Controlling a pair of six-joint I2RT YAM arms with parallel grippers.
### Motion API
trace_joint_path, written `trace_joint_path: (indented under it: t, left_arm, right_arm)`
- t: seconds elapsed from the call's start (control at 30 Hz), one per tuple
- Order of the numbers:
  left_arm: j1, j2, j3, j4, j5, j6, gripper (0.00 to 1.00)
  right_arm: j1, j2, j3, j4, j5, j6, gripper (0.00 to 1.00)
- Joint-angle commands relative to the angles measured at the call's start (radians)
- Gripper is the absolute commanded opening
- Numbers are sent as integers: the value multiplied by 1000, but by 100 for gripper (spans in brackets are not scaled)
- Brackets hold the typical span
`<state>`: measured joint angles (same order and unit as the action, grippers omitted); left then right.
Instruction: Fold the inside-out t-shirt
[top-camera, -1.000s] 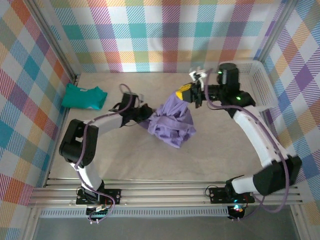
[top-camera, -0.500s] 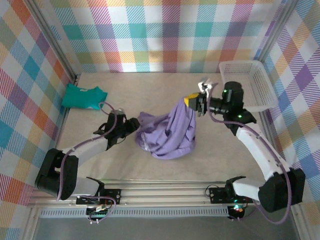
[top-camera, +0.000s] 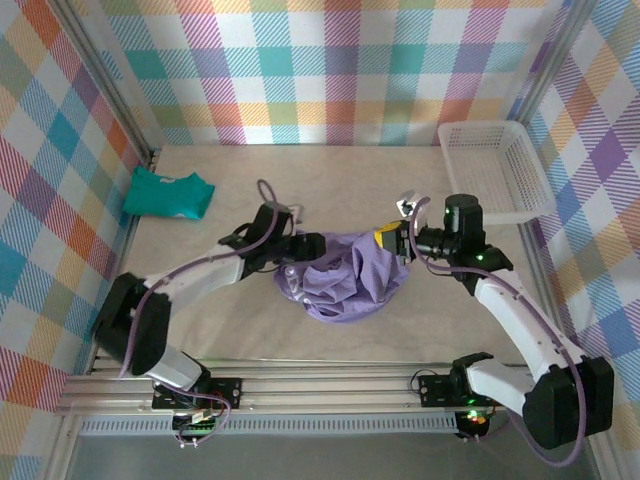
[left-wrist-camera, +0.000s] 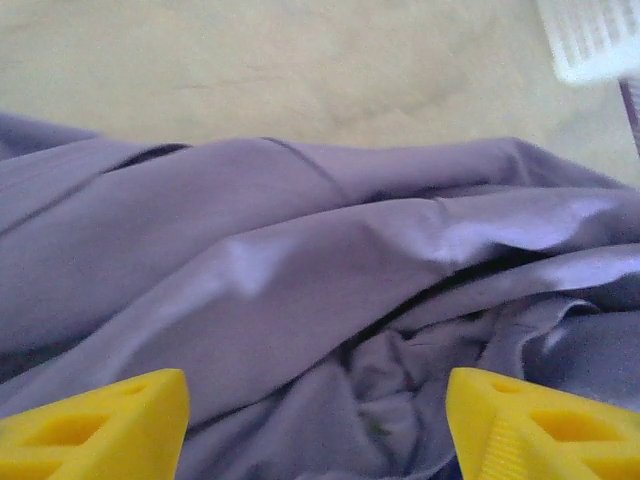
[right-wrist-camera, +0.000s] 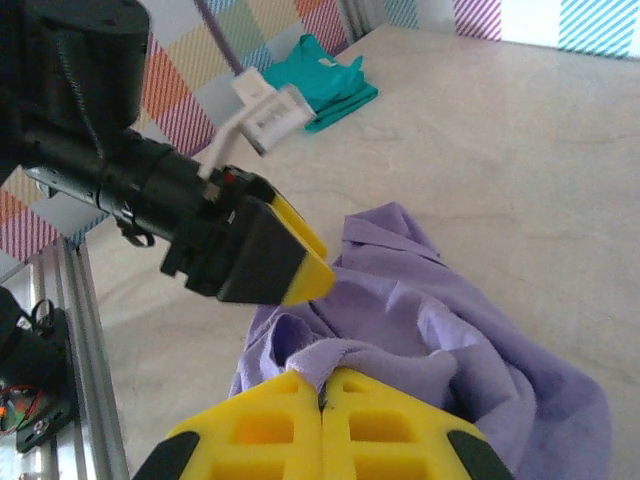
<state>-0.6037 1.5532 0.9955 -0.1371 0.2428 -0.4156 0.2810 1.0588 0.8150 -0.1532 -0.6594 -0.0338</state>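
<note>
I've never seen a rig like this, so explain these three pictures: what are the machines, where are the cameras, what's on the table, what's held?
These are two robot arms bolted to a table. One picture looks down from above; the other two come from a camera on each wrist. A crumpled lavender t-shirt lies mid-table, a teal folded garment back left, a white basket back right. The right gripper is shut on a fold of the shirt. The left gripper is open above the cloth.

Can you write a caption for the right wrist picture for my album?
Right end effector pinching the crumpled purple t-shirt, open left end effector close by, teal garment folded far behind.
</note>
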Motion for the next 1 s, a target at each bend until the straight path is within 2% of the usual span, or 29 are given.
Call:
trace_joint_path:
  t: [0.0,0.13,0.17,0.2,0.3,0.37,0.47,0.57,0.67,0.8,0.97]
  left_arm:
    - [-46,76,44,-197,103,71,64]
    - [-61,89,28,-229,134,43,57]
    - [-62,86,21,-231,134,42,52]
    - [-61,83,18,-232,135,41,42]
    - [-46,47,30,-223,111,47,1]
    - [-2,-31,39,-188,102,37,0]
    - [116,-203,28,-62,98,-45,0]
    - [259,-356,-3,76,116,-187,0]
    - [366,-441,-20,128,111,-283,0]
    - [411,-497,-19,11,-17,-239,0]
    - [415,-472,-112,-68,-141,-190,0]
  right_arm:
    - [-4,-40,-9,-19,49,15,0]
    - [-6,-46,20,-29,97,28,0]
    - [-5,-40,27,-25,99,33,0]
    - [-4,-34,35,-17,102,42,0]
    - [-5,-8,79,8,133,65,0]
    - [-5,-8,155,-33,204,38,0]
    - [-18,-42,290,-84,297,-26,0]
    - [-41,-54,422,-115,288,-74,0]
    - [-47,-37,541,-170,261,-140,0]
    - [-47,-15,627,-208,186,-190,0]
    - [-47,29,629,-209,83,-196,0]
